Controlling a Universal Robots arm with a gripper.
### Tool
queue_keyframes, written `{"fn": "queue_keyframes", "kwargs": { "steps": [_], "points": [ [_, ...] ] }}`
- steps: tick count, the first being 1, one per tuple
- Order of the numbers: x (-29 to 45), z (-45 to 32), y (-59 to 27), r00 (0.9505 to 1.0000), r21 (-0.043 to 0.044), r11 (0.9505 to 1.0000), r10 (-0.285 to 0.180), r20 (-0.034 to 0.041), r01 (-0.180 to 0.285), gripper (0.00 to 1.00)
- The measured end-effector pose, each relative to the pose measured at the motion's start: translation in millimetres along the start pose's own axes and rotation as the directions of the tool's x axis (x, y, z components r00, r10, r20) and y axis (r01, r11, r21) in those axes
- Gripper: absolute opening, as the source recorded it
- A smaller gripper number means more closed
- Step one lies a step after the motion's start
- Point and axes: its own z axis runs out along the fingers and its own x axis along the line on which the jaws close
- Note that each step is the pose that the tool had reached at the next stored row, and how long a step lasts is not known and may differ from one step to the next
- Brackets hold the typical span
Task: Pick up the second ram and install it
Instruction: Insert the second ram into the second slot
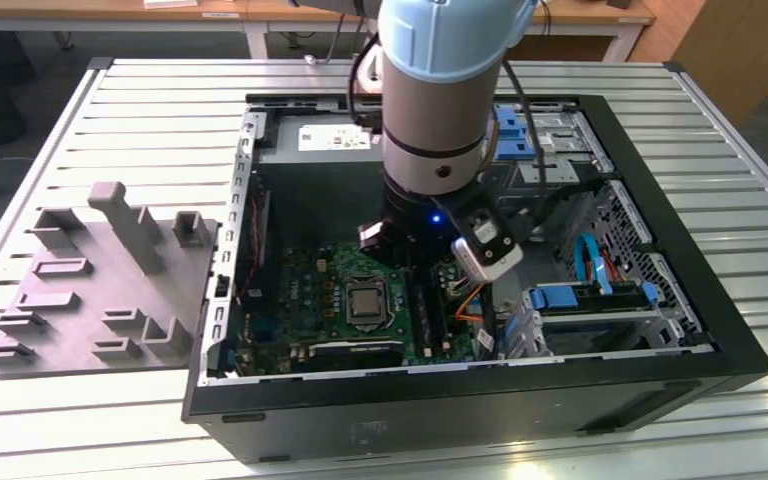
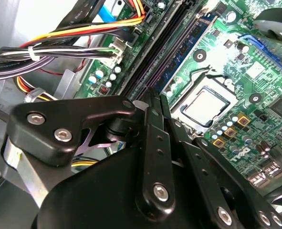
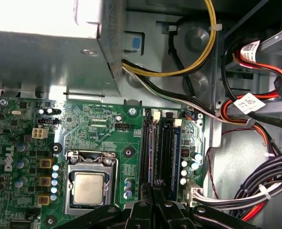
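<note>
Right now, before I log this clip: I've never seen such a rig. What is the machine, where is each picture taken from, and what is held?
The machine is a single robot arm that reaches down into an open computer case, which lies on a slatted metal table. The exterior view looks at the whole scene from off the arm; a grey moulded fixture sits on the table at that view's left. Both wrist views come from cameras riding on the arm, looking at the green motherboard with its processor. The black linkage is the gripper, down at the long black memory slots. A blue memory stick stands in one slot. Whether the gripper holds a stick I cannot tell.
</note>
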Motion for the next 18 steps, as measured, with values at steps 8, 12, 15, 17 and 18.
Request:
{"fn": "queue_keyframes", "kwargs": {
  "steps": [8, 12, 15, 17, 18],
  "points": [
    [-1.1, 1.6, 0.0, 1.0, -0.0002, 1.0, 0.0, 0.0001, 0.0, 0.13],
    [-1.4, 1.7, 0.0, 1.0, -0.0001, 1.0, 0.0, 0.0001, 0.0, 0.13],
    [0.4, 1.7, 0.1, 1.0, -0.0003, 1.0, 0.0, 0.0001, 0.0, 0.13],
    [0.9, 1.7, 0.1, 1.0, -0.0002, 1.0, 0.0, 0.0001, 0.0, 0.13],
    [0.9, 1.7, 0.1, 1.0, -0.0003, 1.0, 0.0, 0.0001, 0.0, 0.13]
  ]
}}
